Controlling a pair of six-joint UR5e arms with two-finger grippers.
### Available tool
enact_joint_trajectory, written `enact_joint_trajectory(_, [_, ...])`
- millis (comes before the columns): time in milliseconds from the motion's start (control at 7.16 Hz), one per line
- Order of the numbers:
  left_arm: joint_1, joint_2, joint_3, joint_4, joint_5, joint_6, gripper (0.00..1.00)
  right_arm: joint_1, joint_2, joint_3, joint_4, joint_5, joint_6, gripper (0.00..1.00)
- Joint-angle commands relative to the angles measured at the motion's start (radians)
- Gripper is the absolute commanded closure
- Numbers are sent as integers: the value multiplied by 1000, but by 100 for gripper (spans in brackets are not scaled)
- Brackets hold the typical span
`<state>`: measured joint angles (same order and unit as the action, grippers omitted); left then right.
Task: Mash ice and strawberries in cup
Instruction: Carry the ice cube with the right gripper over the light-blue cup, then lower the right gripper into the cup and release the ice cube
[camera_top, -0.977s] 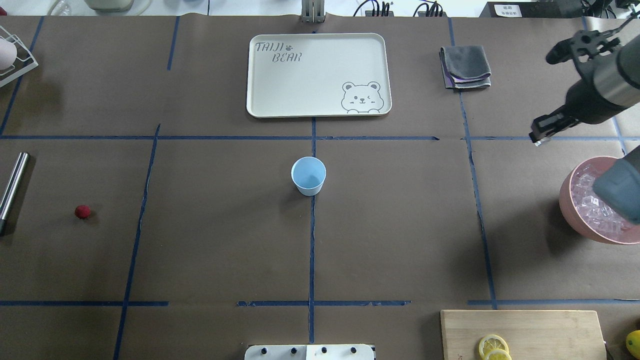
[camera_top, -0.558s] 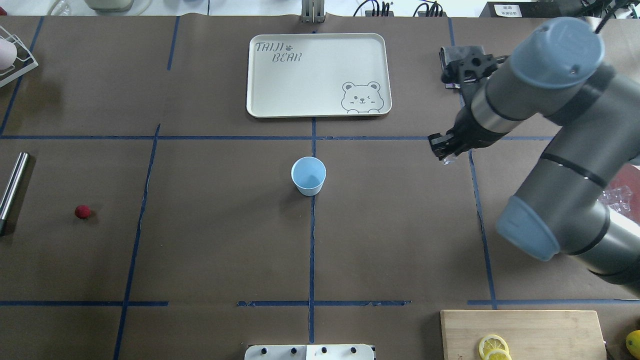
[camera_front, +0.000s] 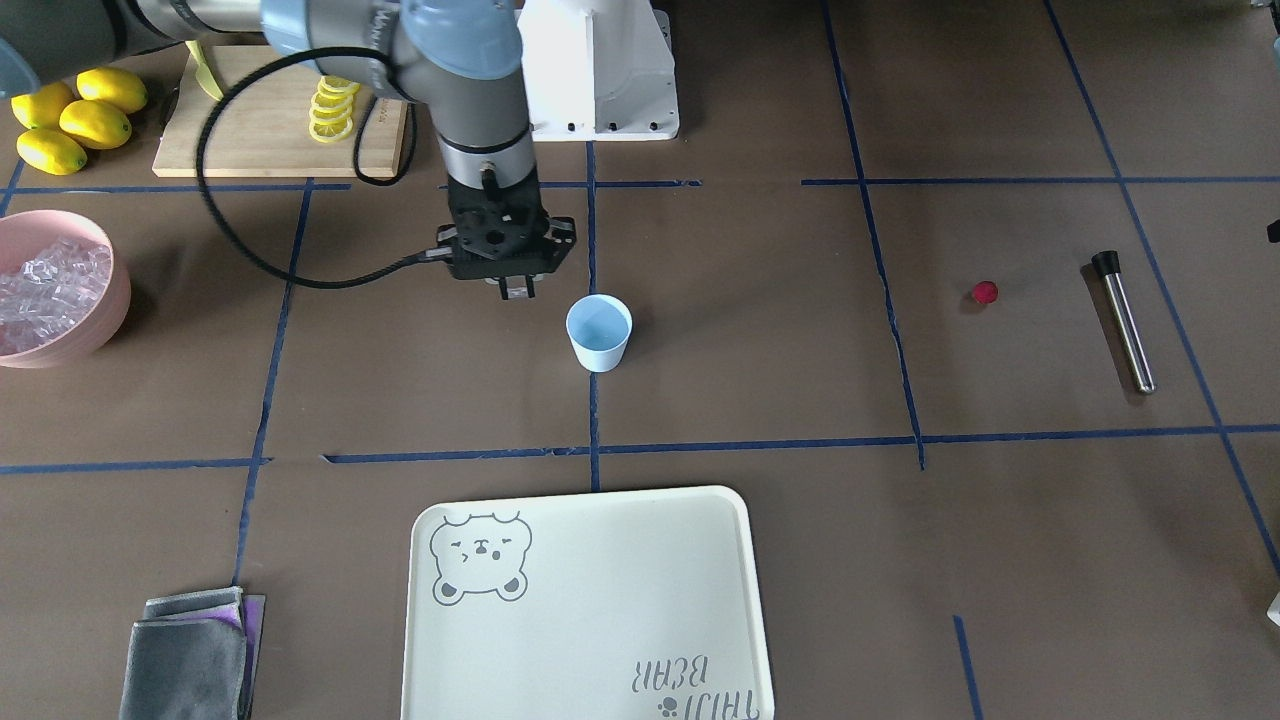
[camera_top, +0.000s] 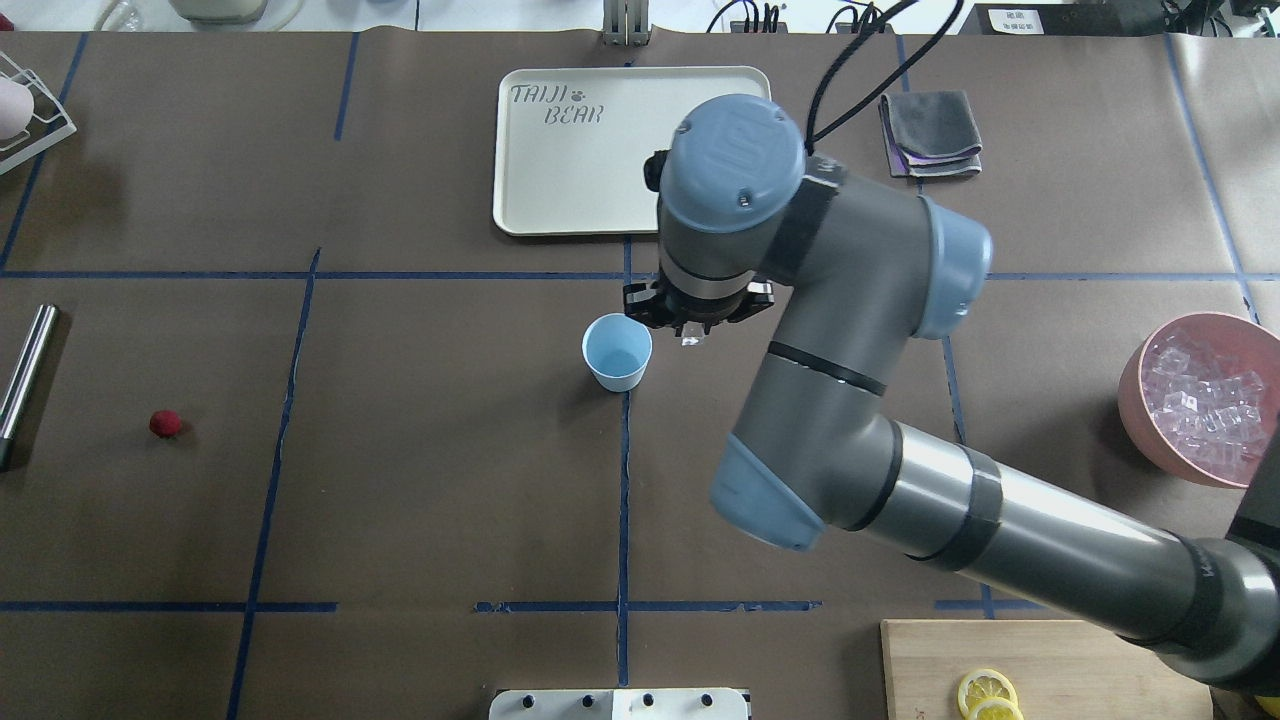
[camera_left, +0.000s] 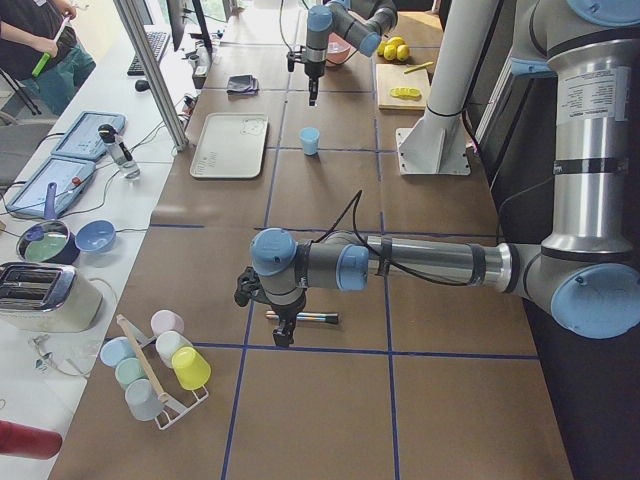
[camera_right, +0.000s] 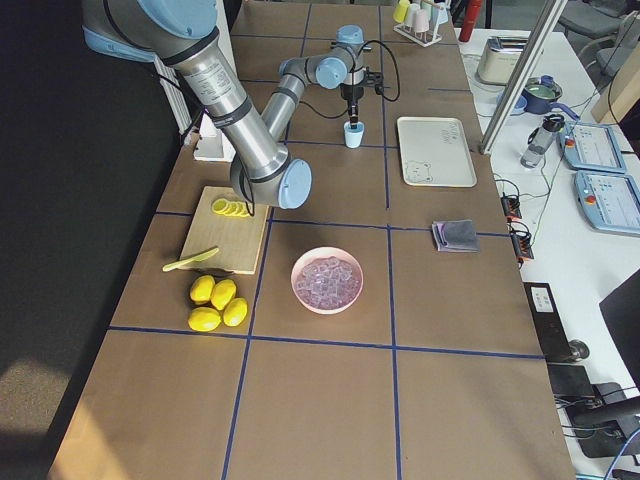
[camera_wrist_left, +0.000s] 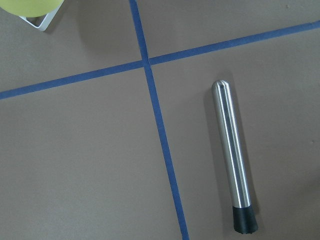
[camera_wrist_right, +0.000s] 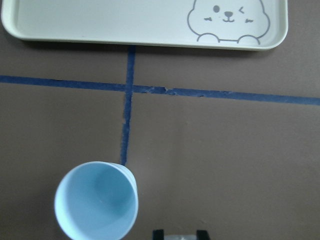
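The light-blue cup stands upright at the table's middle and looks empty in the right wrist view. My right gripper hangs just right of the cup, shut on a small clear ice cube; it also shows in the front view. More ice fills the pink bowl at the far right. The dark-red strawberry lies far left on the table. My left gripper hovers over a steel muddler; I cannot tell whether it is open or shut.
A cream bear tray lies behind the cup, with a folded grey cloth to its right. A cutting board with lemon slices is at the front right. A rack of cups stands near my left arm.
My right arm has swung left from the pink bowl to just beside the cup, carrying the ice cube. The cup and strawberry have not moved.
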<state>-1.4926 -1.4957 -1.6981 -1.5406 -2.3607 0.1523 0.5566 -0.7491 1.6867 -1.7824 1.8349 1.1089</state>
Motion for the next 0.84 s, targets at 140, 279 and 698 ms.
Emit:
enact_joint_trajectory(140, [0,2,2,1,0,0,0,-53,47,-84,56,-55,48,100])
enact_joint_trajectory(279, [0,2,3,1,1,0,0,-53,48,-116,114,-77,46,100])
enact_joint_trajectory(698, [0,2,8,1,1,0,0,-53,51,-139,152,-85,48,100])
